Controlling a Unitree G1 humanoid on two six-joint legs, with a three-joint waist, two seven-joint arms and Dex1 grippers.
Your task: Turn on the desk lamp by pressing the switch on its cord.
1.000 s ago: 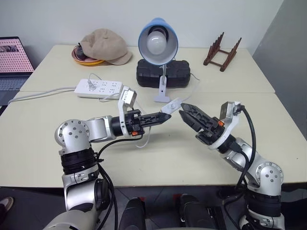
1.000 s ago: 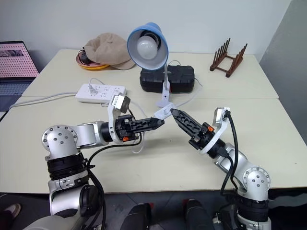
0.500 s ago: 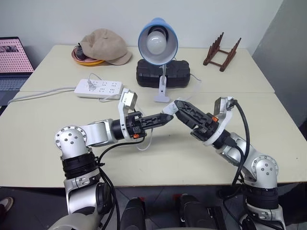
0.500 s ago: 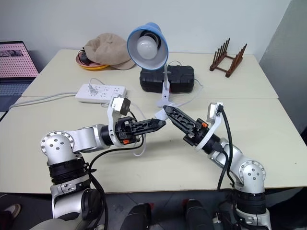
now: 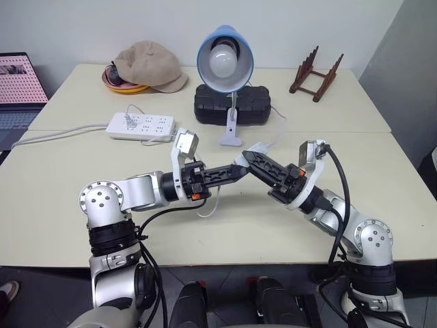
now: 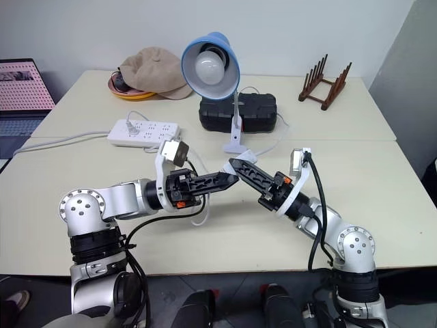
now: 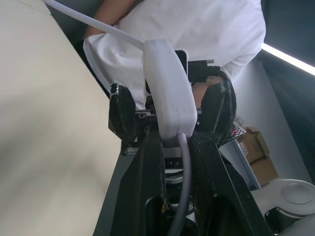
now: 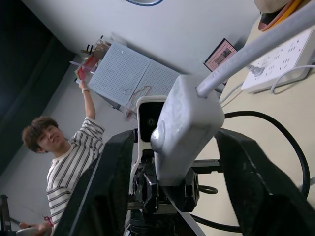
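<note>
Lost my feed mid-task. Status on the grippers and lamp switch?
Left gripper shut on small white inline switch. Right gripper straddling it, not yet pressing. Blue-shaded desk lamp unlit. Nothing in the way.

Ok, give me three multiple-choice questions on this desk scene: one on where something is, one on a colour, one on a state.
1. Where does the power strip lie?
A. On the table, on the robot's left of the desk lamp
B. Under the wooden rack
C. On top of the black case

2. What colour is the desk lamp's shade?
A. Red
B. Light blue
C. Black

3. What is the left end effector doing?
A. Hanging open over the cap
B. Shut on the switch
C. Gripping the lamp's stem

Answers:
1 A: the power strip lies on the table, left of the desk lamp.
2 B: its dome shade is light blue around a white bulb.
3 B: the left end effector clamps the white switch between its black fingers, while the right end effector meets it there.
</note>
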